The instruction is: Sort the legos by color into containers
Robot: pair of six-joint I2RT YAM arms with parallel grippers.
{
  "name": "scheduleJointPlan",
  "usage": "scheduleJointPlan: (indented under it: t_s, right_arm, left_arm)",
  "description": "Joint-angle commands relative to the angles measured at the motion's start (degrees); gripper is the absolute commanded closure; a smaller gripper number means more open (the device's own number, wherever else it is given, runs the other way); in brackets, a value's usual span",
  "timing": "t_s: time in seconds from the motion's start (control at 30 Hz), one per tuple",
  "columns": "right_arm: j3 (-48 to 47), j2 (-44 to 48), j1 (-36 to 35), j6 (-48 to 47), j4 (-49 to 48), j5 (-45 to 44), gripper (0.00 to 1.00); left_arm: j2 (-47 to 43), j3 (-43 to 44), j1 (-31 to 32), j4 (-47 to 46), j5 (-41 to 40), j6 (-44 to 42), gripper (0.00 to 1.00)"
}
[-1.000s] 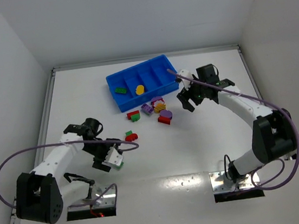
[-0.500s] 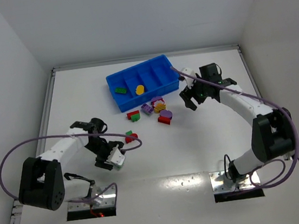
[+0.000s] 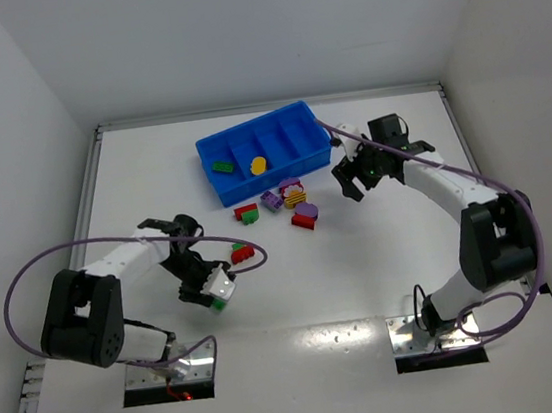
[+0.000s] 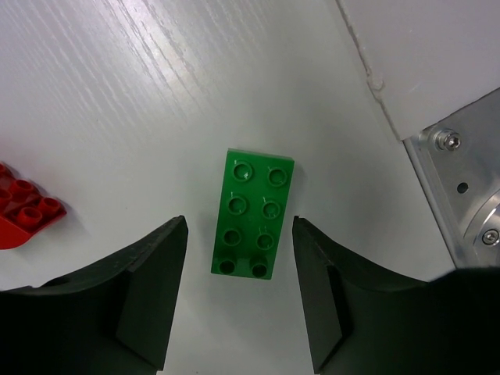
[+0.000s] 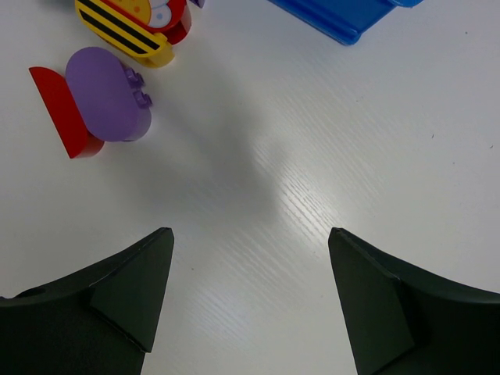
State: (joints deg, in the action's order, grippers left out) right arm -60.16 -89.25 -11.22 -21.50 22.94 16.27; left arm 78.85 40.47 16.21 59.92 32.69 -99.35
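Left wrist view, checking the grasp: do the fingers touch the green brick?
No, bare table shows between the green brick and each finger.

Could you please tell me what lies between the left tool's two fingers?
In the left wrist view, a flat green studded plastic brick lies on the white table between them, touching neither.

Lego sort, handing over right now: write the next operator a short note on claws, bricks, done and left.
Left claw: open, straddling a green brick flat on the table, gaps both sides, not gripped.
Right claw: open, empty, near the right end of the blue tray.
Done: one green lego and one yellow lego in its two leftmost compartments.
Left: this green brick, the red-green pair nearby, the mixed cluster in front of the tray.
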Motion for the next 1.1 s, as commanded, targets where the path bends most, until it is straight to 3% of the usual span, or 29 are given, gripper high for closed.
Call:
scheduleJointPlan:
  t_s: [0.0,0.23,0.33,0.5,0.67,0.77,0.9,0.93,1.0,1.03,1.07]
  right_arm:
    - [-3.1,-0.7,0.7,-0.7,-1.1,1.0,0.19]
    - [-3.6,-1.9,1.2,-0.7,-1.1,1.0,0.19]
    - [-3.6,-1.9,1.2,-0.7,-1.1,1.0,0.19]
    - [-3.6,-2.4,1.2,-0.7,-1.6,1.0,0.19]
    - [-3.6,-2.9,1.2,-0.7,-1.6,1.0,0.19]
    - [-4.3,-3.5,1.2,-0.7,-1.6,2.8,0.19]
    - [-6.2,-2.9,1.2,3.6,-1.6,8.2,0.19]
    - [-6.2,-2.9,1.2,7.0,-2.3,11.4,0.19]
    - [-8.0,-2.9,1.2,10.2,-3.0,15.1,0.19]
    - [-8.7,-3.4,1.2,13.5,-3.7,19.5,0.19]
    - [-9.4,-4.4,1.2,15.2,-3.7,22.0,0.19]
  left_arm:
    - [1.3,1.5,0.8,0.1,0.5,-1.5,0.38]
    - [2.4,1.5,0.8,0.1,-0.5,-2.5,0.39]
    - [2.9,2.1,1.3,0.1,-0.5,-3.2,0.43]
    - [3.5,2.6,1.3,0.1,-0.5,-3.2,0.58]
    - [3.5,2.1,2.3,-1.7,0.4,-1.3,0.63]
    - [3.5,5.5,2.3,-3.1,4.3,4.1,0.66]
    - [5.1,15.3,1.2,-8.4,14.1,24.4,0.73]
    - [6.6,17.5,0.7,-10.3,15.9,36.2,0.76]
    - [8.2,23.0,-0.1,-18.7,21.1,50.1,0.78]
    - [8.9,24.5,-0.6,-21.6,22.4,62.5,0.78]
    - [10.0,25.4,-0.7,-29.8,24.1,69.8,0.78]
